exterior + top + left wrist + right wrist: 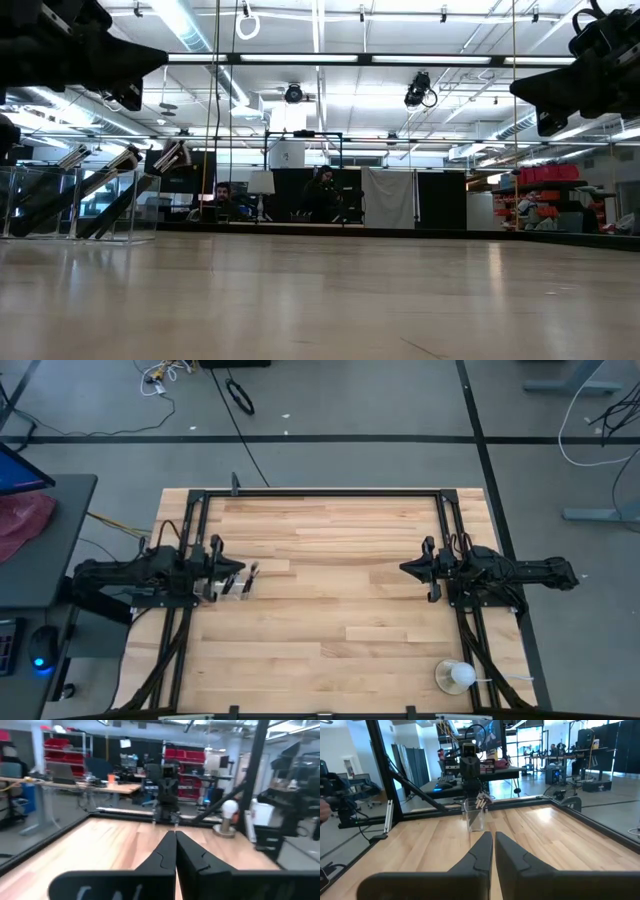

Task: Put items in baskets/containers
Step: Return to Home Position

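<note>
Horizontally opposed: left end effector [240, 567], right end effector [404, 568], closed.

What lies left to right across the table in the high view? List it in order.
Left arm → clear holder of brushes → right claw → white ball on a stick.

Overhead camera looks straight down, low one level, wrist cameras face across the table [330, 610].

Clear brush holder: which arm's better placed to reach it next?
Left. The left claw hovers right by the clear holder at the table's left side; the right claw is across the table, facing it over bare wood.
</note>
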